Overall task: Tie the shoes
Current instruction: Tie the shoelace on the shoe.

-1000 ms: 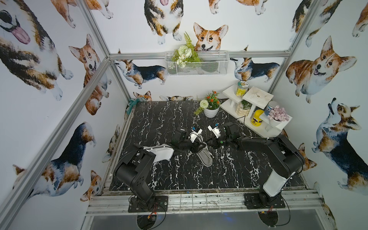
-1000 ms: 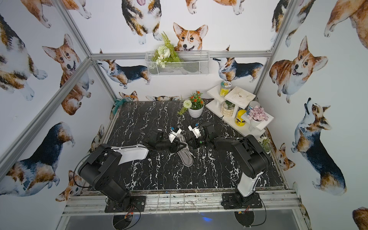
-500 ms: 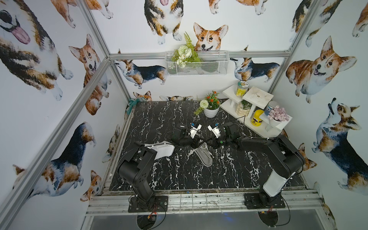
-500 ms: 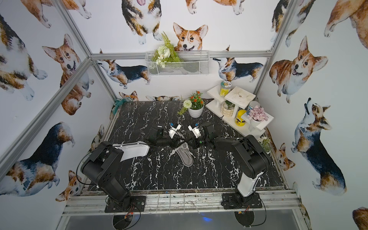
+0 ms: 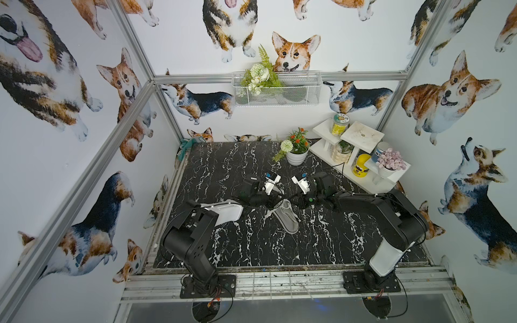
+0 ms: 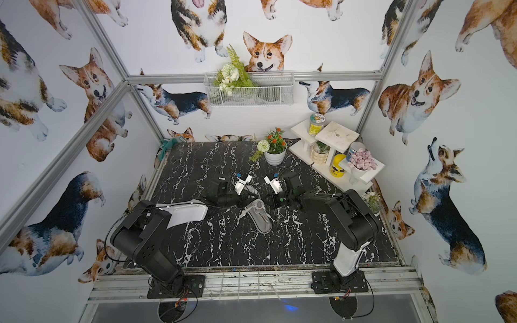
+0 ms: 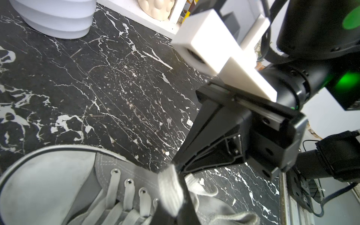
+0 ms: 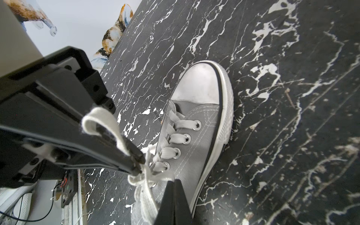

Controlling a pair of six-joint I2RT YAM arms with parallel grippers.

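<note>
Since a second ago our left gripper [image 8: 137, 163] has clamped shut on the laces [image 8: 101, 118], a loop draped over its fingers. The shoe [image 5: 286, 216] lies between both arms, equally near, long axis running toe-first away from our bases. Our right gripper [image 8: 174, 183] is shut too; its catch we cannot tell

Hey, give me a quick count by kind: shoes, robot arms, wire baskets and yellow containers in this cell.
Shoes: 1, the grey sneaker
Robot arms: 2, the left arm and the right arm
Wire baskets: 1, the wall basket
Yellow containers: 2, the yellow tub and the yellow jar
Total: 6
</note>
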